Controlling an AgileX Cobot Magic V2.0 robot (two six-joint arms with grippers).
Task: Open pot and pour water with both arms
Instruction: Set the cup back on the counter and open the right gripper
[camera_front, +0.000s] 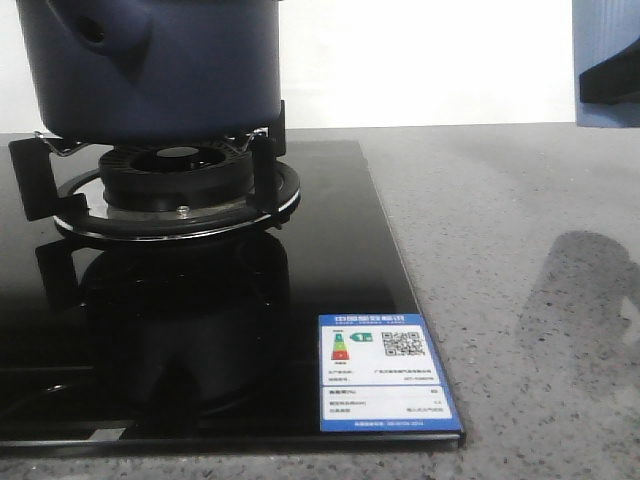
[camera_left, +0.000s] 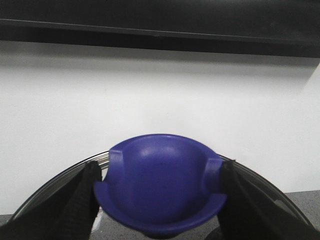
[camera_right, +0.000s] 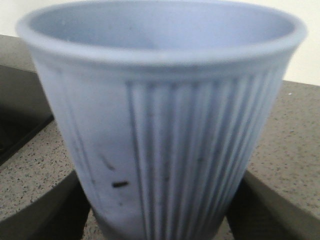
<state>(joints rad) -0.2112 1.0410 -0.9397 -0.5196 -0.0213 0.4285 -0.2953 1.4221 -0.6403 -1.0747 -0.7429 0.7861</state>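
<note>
Front view, surface: we see a grey speckled stone countertop (camera_front: 520, 300) carrying a black glass hob (camera_front: 200, 330) with one gas burner (camera_front: 180, 170) inside a black pan support (camera_front: 40, 170).
Room: we see a plain white wall (camera_front: 420, 60) behind the counter; a pale blue cup held by the dark right gripper shows at the upper right edge.
Label: we note a blue-bordered energy sticker (camera_front: 388, 372) at the near right corner of the hob, with coloured arrow bars, a QR code and small print that we cannot read.
Pot: we find the dark navy pot (camera_front: 150, 60) seated on the pan support directly over the burner, its stubby holed handle (camera_front: 105, 35) facing the camera; its top is cut off by the frame.
Left wrist view, left gripper (camera_left: 160, 190): we see its black fingers (camera_left: 82, 200) set on either side of a blue bowl-shaped knob (camera_left: 160, 185), touching it; a glass lid (camera_left: 45, 192) with a metal rim curves beneath the knob.
Right wrist view, right gripper (camera_right: 160, 205): we see its dark fingers (camera_right: 50, 210) pressed against both sides of a pale blue ribbed cup (camera_right: 165, 125), held upright above the countertop, with the hob edge to one side.
Pot to grippers: we cannot tell the spacing, as only part of the right gripper appears in the front view.
</note>
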